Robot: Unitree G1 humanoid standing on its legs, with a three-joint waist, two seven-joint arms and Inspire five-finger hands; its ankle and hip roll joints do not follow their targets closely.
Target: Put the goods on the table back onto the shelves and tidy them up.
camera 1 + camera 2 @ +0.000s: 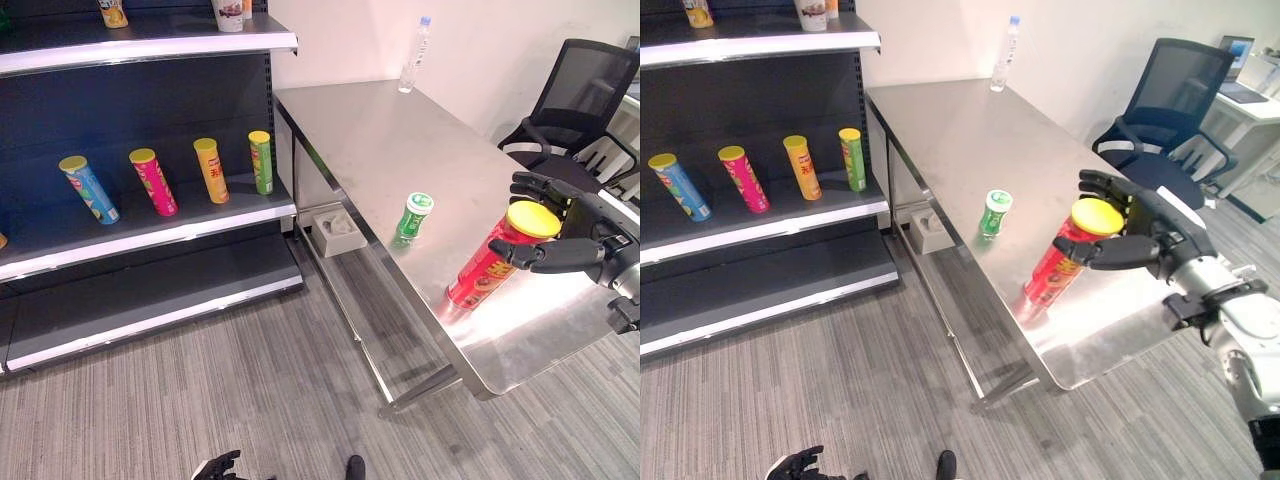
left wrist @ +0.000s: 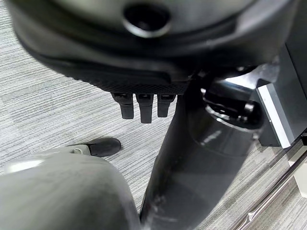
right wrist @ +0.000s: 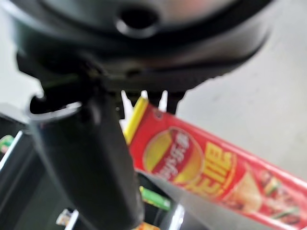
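Right hand (image 1: 1140, 235): fingers spread round the yellow-lidded top of the red canister (image 1: 1065, 262), not visibly clamped. Canister stands upright on the table (image 1: 970, 140), directly before the palm. Green canister (image 1: 992, 213) stands beyond. Left hand (image 1: 795, 466) hangs low, well apart. Red canister's printed label reads "Lay's".
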